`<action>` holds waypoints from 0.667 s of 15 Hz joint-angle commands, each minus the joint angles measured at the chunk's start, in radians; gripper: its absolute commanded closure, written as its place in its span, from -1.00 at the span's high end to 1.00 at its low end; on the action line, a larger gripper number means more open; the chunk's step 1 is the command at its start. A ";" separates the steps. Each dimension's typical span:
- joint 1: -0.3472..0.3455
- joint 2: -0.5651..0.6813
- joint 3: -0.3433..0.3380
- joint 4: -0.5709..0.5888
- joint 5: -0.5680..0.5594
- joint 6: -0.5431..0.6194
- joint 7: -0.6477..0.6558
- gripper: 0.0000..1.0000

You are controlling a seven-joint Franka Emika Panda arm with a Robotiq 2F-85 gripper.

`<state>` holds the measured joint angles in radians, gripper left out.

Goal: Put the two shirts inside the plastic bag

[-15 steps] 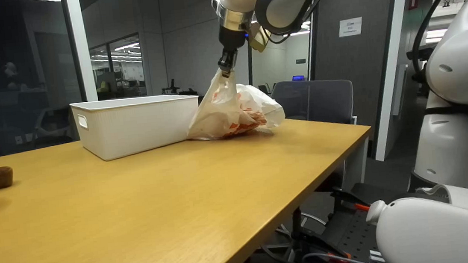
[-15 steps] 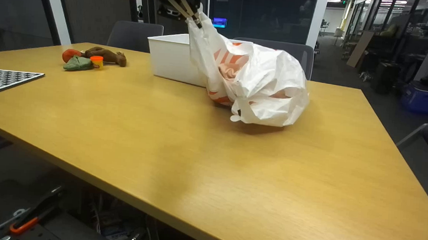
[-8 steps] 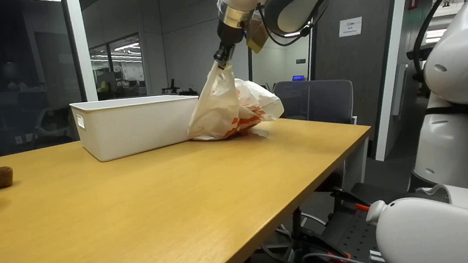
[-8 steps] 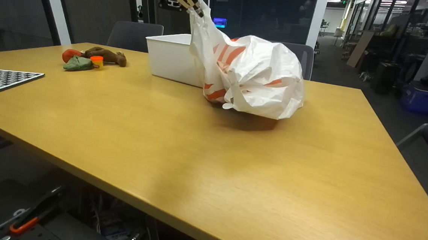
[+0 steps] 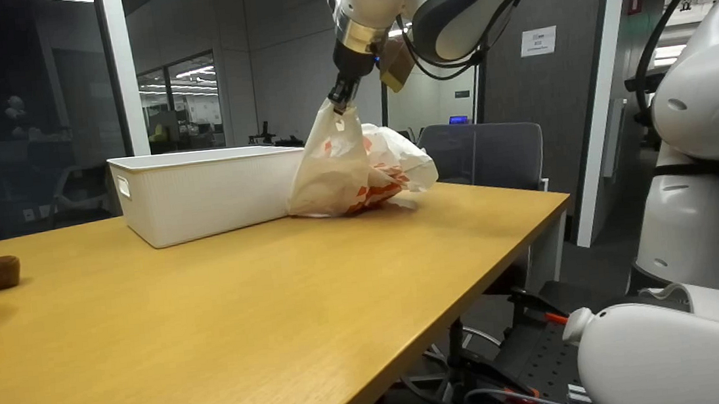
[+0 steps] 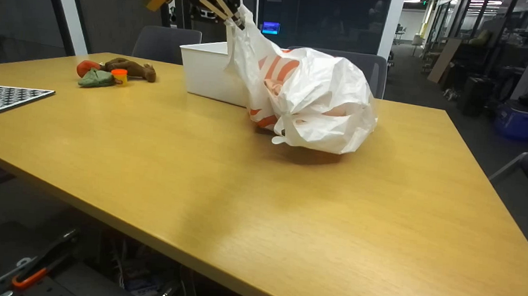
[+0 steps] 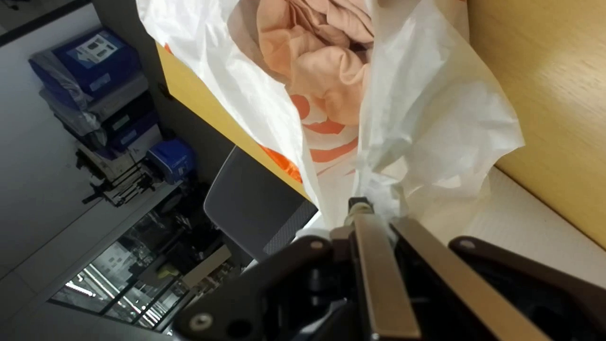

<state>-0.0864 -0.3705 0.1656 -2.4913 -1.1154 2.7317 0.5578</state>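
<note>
Since the preceding frame, my gripper (image 6: 239,23) has dropped slightly and shifted a little left in both exterior views, and the plastic bag (image 6: 318,98) has sunk with it. I find my gripper pinched narrow on a gathered edge of the bag, seen at lower centre of the wrist view. The held part is drawn up to a peak; the bulk sags toward the right in both exterior views. Peach cloth (image 7: 326,61) lies bunched inside the bag, at top centre of the wrist view; how many pieces, I cannot tell. Whether the bag's whole underside rests on the table (image 5: 213,322) I cannot determine. A white bin (image 5: 214,196) stands just beside the bag, left of it in both exterior views; contact is unconfirmed. At upper left of an exterior view, I note a yellow, orange-topped tub (image 6: 119,78), a green item (image 6: 97,78) and a brown item (image 6: 132,68) grouped together, with a patterned board (image 6: 2,100) at the left edge.
</note>
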 commanded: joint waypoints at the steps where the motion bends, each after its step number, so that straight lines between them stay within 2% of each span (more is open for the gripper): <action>1: -0.028 -0.063 0.025 0.015 -0.106 0.006 0.092 -0.99; 6: -0.027 -0.110 0.023 0.040 -0.178 -0.001 0.174 -0.99; 10: -0.009 -0.092 0.009 0.025 -0.142 0.000 0.145 -0.99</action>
<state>-0.0952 -0.4598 0.1711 -2.4662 -1.2538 2.7308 0.6949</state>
